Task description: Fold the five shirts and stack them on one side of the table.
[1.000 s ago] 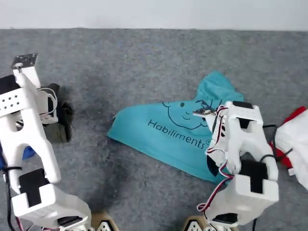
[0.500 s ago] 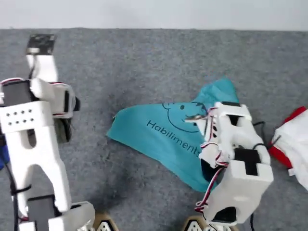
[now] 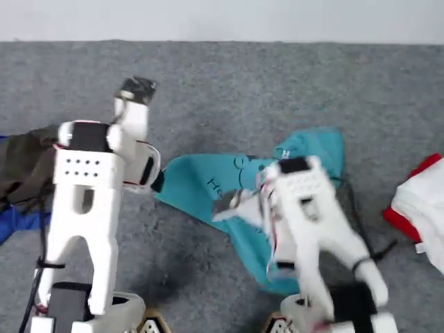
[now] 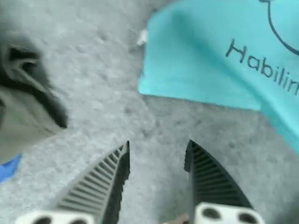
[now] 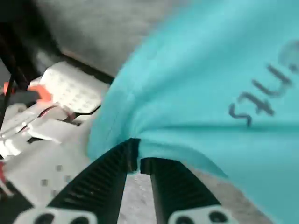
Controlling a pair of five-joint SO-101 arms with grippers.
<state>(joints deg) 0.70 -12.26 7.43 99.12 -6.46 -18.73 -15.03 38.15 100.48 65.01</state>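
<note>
One crumpled teal cotton shirt with dark lettering (image 3: pixel 198 187) lies mid-table on the grey felt-covered table (image 3: pixel 222 83), between the two arms; the left gripper (image 4: pixel 156 151) hangs with its ridged fingers spread apart over bare felt, near the shirt's corner; the right gripper (image 5: pixel 136 161) is pinched tight on a fold of the shirt's edge; a dark olive garment (image 3: pixel 24 163) and a blue cloth (image 3: pixel 17 223) lie at the table's left side, a white-and-red garment (image 3: pixel 416 205) at its right.

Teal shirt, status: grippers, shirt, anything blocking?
Right gripper shut on teal shirt, at its edge. Left gripper open over grey mat beside shirt corner. Dark garment aside, not blocking.
</note>
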